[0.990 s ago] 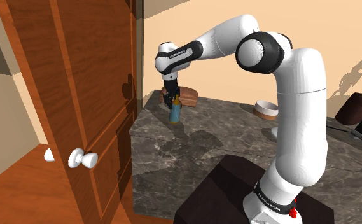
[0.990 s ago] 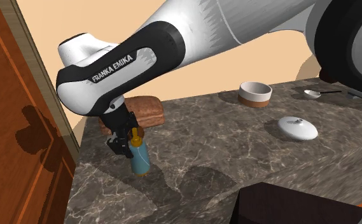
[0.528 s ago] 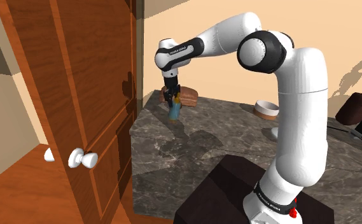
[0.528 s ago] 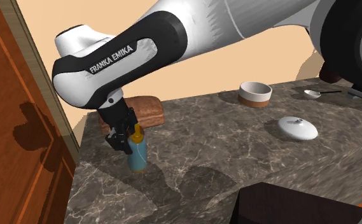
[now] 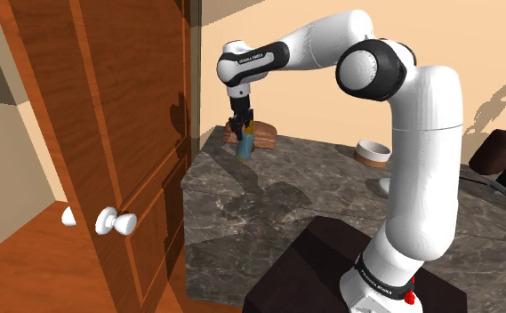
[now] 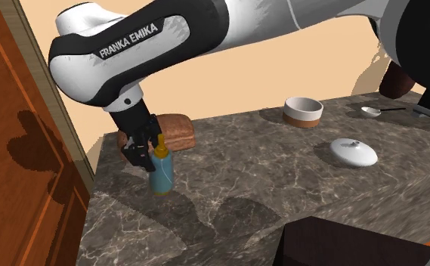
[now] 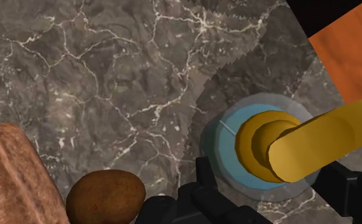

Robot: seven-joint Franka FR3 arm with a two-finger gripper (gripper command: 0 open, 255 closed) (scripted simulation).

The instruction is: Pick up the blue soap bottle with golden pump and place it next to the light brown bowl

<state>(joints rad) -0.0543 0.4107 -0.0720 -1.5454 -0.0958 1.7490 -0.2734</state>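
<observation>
The blue soap bottle [image 6: 161, 173] with a golden pump [image 7: 287, 146] hangs upright just above the dark marble counter [image 6: 266, 181], near its door-side end. My gripper [image 6: 146, 145] is shut on the bottle's neck below the pump; in the wrist view the black fingers [image 7: 206, 188] clasp it from both sides. From the shoulder view the bottle [image 5: 244, 149] hangs under the gripper [image 5: 242, 130], in front of a brown loaf. The light brown bowl [image 6: 303, 110] stands far off at the counter's back, also seen as the bowl [image 5: 372, 153] beside the arm.
A brown loaf [image 6: 177, 130] and a potato [image 7: 106, 197] lie just behind the bottle. A white lidded dish [image 6: 353, 152] and a spoon [image 6: 372, 111] sit towards the bowl's side. A wooden door [image 5: 108, 133] stands close to the counter's end. A dark bag [image 5: 501, 147] hangs at the shoulder view's right.
The gripper has risen with the bottle in it and drifted back towards the loaf. The bottle has come up off the counter.
</observation>
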